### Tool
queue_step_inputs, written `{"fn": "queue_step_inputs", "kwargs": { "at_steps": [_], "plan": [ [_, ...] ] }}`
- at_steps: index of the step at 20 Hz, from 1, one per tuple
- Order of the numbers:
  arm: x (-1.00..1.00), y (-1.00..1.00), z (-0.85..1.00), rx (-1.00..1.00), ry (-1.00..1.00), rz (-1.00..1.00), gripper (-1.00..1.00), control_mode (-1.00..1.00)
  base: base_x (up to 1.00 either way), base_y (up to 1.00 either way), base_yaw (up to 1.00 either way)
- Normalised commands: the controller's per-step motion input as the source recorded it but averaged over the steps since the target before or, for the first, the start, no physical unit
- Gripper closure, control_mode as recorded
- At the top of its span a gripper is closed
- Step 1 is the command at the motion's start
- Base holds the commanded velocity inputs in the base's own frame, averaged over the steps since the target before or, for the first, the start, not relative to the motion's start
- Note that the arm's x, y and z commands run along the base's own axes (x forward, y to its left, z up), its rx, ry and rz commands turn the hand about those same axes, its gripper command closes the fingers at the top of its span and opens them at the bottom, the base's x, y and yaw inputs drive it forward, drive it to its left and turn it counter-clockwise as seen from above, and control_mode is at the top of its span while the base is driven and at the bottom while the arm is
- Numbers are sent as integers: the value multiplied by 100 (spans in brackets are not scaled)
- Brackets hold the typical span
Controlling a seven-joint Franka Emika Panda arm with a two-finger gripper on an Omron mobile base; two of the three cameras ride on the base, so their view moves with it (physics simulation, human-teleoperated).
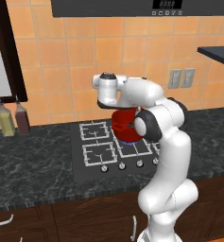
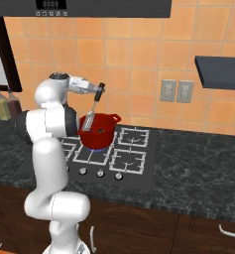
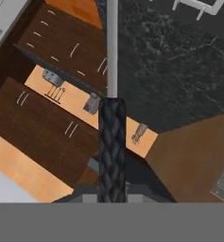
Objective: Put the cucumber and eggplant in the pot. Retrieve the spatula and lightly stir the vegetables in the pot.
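Gripper [image 2: 99,90] jaws clamped on the spatula [image 2: 92,114] handle. Slotted head hangs tilted over the near rim of the red pot [image 2: 103,134], which sits on the stove [image 2: 134,159] burner.

Flat, even rendered light, no obvious source. Soft sheen on the white arm [image 1: 168,142], barely any shadows. Base views low-res, a bit soft; pot [image 2: 100,130] interior reads dark. No edge distortion.
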Motion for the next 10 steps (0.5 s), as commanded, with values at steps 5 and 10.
{"fn": "queue_step_inputs", "kwargs": {
  "at_steps": [5,10],
  "plan": [
    [42,23,-43,0,0,-3,100,-100,0,0,0],
    [86,0,-15,0,0,-8,100,-100,0,0,0]
  ]
}}
